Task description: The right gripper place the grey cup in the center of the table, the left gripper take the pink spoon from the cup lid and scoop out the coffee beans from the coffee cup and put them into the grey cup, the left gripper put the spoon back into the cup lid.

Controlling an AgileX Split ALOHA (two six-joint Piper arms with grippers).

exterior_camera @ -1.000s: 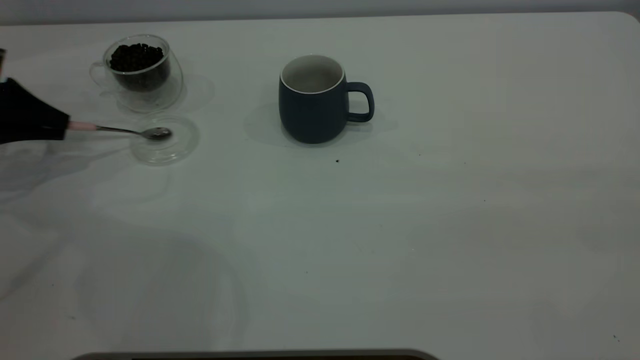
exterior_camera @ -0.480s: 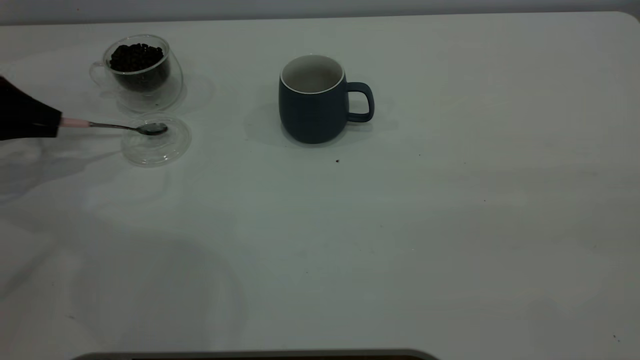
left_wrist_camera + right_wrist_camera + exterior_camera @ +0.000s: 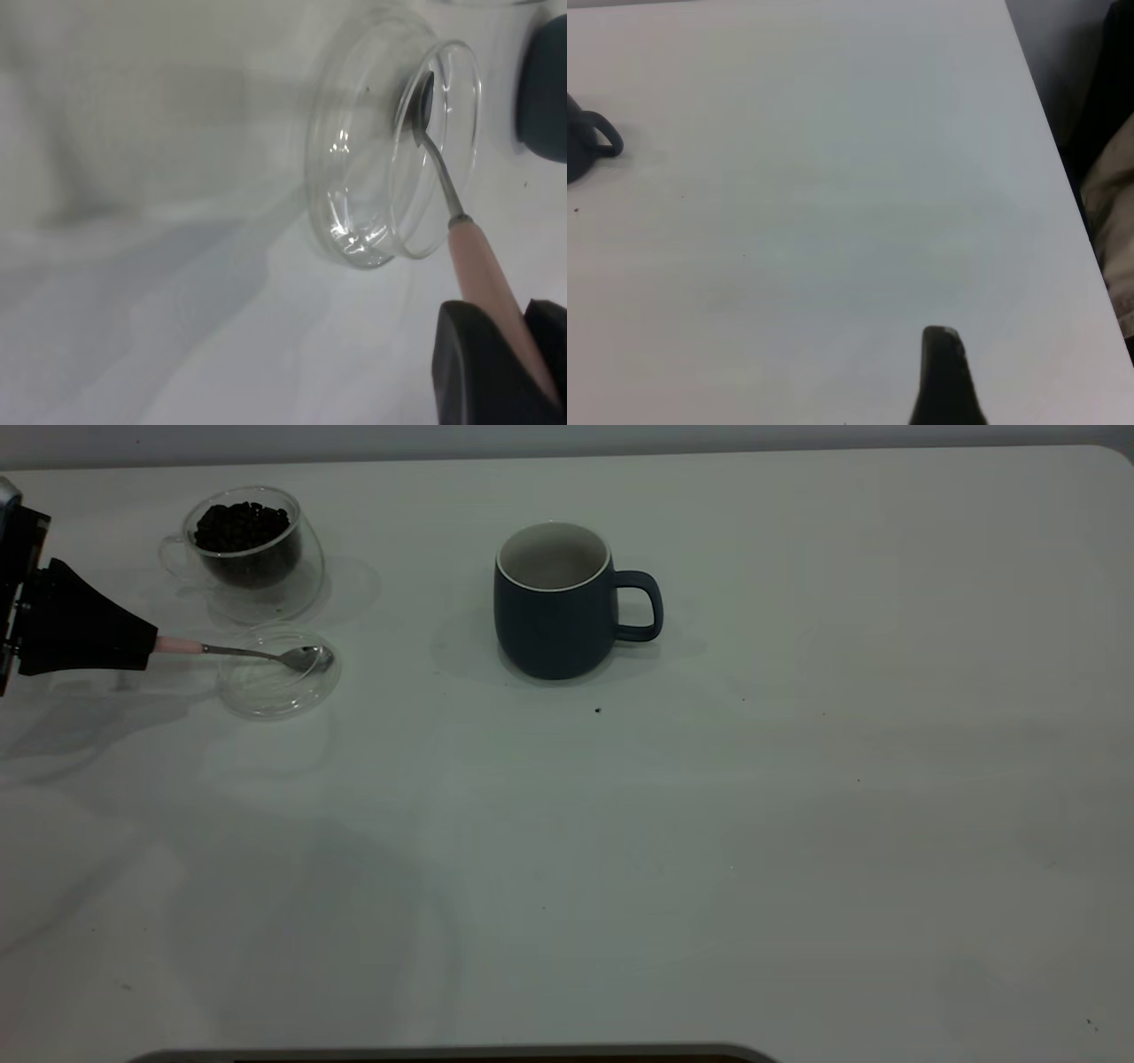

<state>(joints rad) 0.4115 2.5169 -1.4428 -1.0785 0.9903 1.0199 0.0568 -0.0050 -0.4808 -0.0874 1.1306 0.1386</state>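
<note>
My left gripper (image 3: 146, 651) reaches in from the table's (image 3: 797, 824) left edge and is shut on the pink spoon's handle (image 3: 177, 645). The spoon's silver bowl (image 3: 306, 658) lies over the right part of the clear cup lid (image 3: 266, 691). In the left wrist view the pink handle (image 3: 478, 266) runs out from between the jaws of the left gripper (image 3: 507, 312), and the spoon's bowl (image 3: 423, 97) touches the lid's (image 3: 354, 168) far rim. Behind the lid stands the coffee cup (image 3: 257, 576) full of coffee beans (image 3: 241, 524). The grey cup (image 3: 549, 615) stands upright at the table's middle back. My right gripper (image 3: 943, 363) hangs over bare table at the right.
Tiny dark specks (image 3: 597, 710) dot the table in front of the grey cup. The right wrist view shows the grey cup's handle (image 3: 602, 137) far off, the table's right edge (image 3: 1063, 195), and beige fabric (image 3: 1112, 221) beyond that edge.
The left gripper pulled back left with the spoon, dragging the lid a little left, then pushed right. The spoon's bowl now sits farther right over the lid.
</note>
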